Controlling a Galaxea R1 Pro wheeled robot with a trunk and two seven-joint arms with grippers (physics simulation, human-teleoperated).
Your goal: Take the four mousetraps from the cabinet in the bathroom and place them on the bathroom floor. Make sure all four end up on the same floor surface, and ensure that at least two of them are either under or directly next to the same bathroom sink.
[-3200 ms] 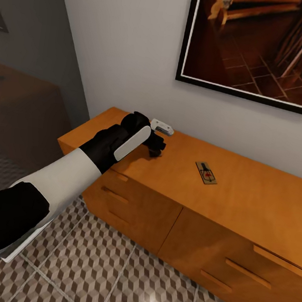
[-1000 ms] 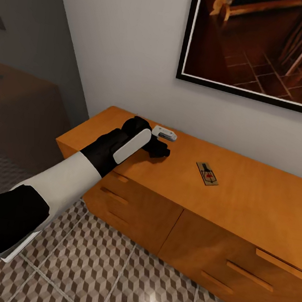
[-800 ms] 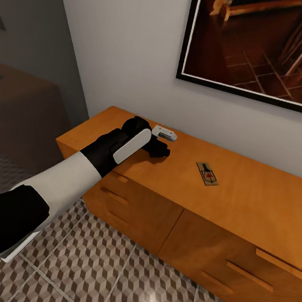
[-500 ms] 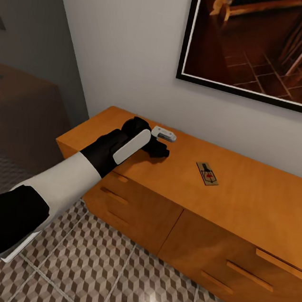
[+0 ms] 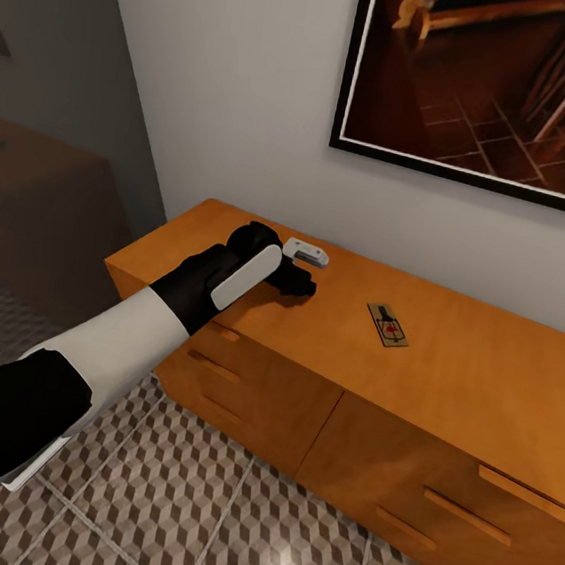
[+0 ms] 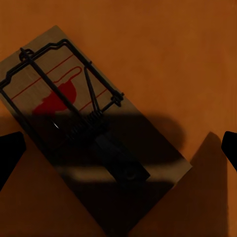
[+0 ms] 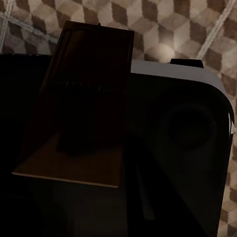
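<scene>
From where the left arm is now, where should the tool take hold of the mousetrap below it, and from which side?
Come straight down on the mousetrap, which lies flat on the cabinet between the open fingers of the left tool. Pinching the board's two long edges looks best: they are bare wood, while the wire sits over the top face. The board lies diagonal to the fingers, so probably turn the wrist first.

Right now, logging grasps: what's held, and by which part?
Right pincer apparently holds a mousetrap by its near end; left pincer hangs open over another mousetrap.

Dark-framed picture (image 5: 490, 87) on white wall (image 5: 247, 89); small white device (image 5: 306, 252).
</scene>
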